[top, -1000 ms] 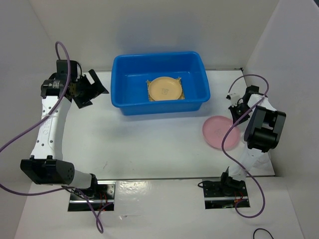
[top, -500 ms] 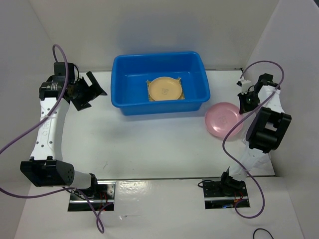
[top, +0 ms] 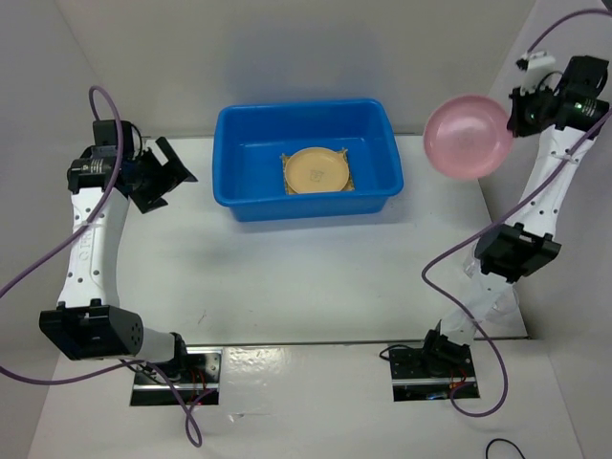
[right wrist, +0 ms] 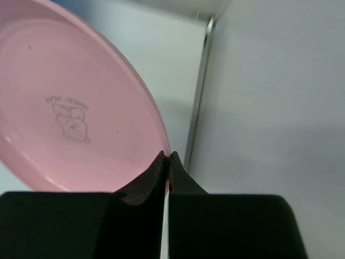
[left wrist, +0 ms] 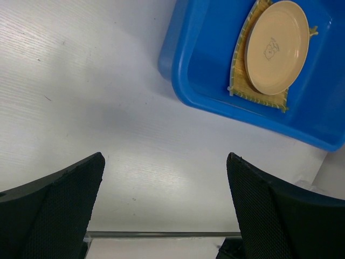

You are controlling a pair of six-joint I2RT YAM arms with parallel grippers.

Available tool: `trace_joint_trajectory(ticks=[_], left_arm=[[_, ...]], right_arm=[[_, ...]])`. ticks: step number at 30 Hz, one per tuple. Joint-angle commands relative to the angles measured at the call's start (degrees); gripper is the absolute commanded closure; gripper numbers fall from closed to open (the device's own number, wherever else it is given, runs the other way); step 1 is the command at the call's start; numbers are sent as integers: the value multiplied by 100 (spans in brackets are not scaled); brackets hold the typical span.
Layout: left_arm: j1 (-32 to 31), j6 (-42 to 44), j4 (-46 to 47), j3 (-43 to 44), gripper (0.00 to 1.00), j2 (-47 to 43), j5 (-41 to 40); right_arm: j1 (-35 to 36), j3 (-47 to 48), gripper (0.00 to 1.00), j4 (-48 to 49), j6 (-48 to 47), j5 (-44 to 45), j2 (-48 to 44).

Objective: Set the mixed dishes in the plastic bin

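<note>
The blue plastic bin (top: 306, 158) stands at the back middle of the table, also seen in the left wrist view (left wrist: 215, 81). Inside it a tan plate (top: 316, 171) lies on a woven bamboo mat (top: 290, 159); both show again from the left wrist, plate (left wrist: 277, 46) and mat (left wrist: 241, 65). My right gripper (top: 513, 115) is raised high at the right and shut on the rim of the pink plate (top: 467, 136), whose face fills the right wrist view (right wrist: 70, 108) with the gripper (right wrist: 167, 158) pinching its edge. My left gripper (top: 170, 172) stands open left of the bin, nothing between its fingers (left wrist: 48, 210).
White walls close in on the left, back and right; the right wall (right wrist: 269, 97) is close beside the lifted plate. The arm bases (top: 177, 368) sit at the near edge. A metal strip (left wrist: 156, 234) marks the table's edge.
My right gripper has lifted the pink plate off the table at the right and carried it up and back, tilting it. The left gripper has drifted slightly left.
</note>
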Motion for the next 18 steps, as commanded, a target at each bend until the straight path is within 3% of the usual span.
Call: trace_joint_trajectory(ticks=[1,4,10,18], left_arm=[[73,134,137,-38,0,-122,90],[73,186,137,-38,0,-69,90],[73,186,85,-38,0,-69,-86],[126,239,-214,-301,0,-235,-402]], right_arm=[[775,1360,100,-475,679,-130,195],[1926,1660,100,-475,679,353,362],[3387,3196,100,-388,1049,635,1767],[4138,3717,100,359,1216,882,3533]])
